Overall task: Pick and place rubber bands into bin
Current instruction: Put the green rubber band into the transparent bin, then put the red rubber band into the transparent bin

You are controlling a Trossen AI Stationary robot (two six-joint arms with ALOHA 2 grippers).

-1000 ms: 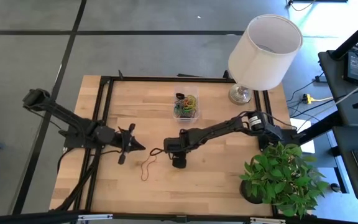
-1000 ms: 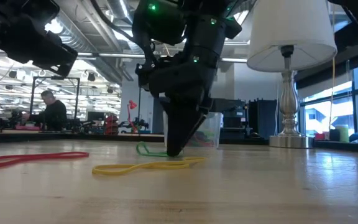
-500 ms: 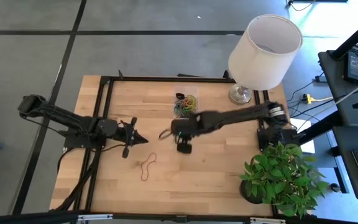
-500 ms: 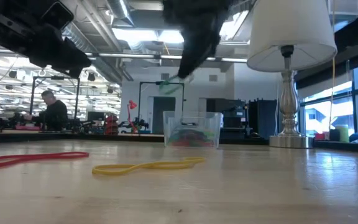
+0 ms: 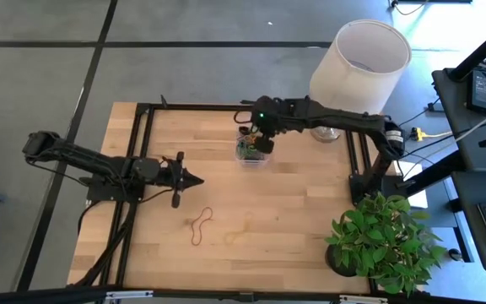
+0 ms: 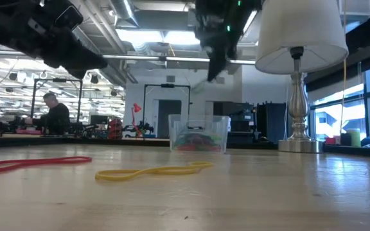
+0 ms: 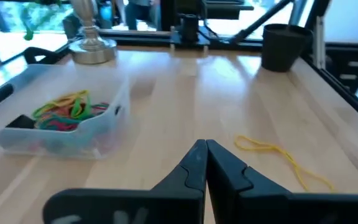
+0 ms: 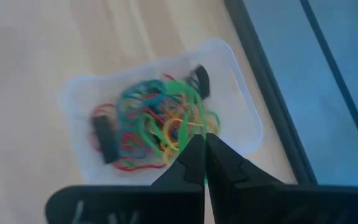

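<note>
Treat the rubber bands [image 6: 153,171] as light, floppy loops: pinch one strand flat against the table. A yellow and a red band [image 5: 201,226] remain on the wood. The right gripper [image 5: 264,143], a second ago low beside the yellow band, now hangs over the bin [image 5: 252,152], fingers closed on a green band [image 6: 201,85]. The left gripper [image 5: 194,180] waits closed, empty.
</note>
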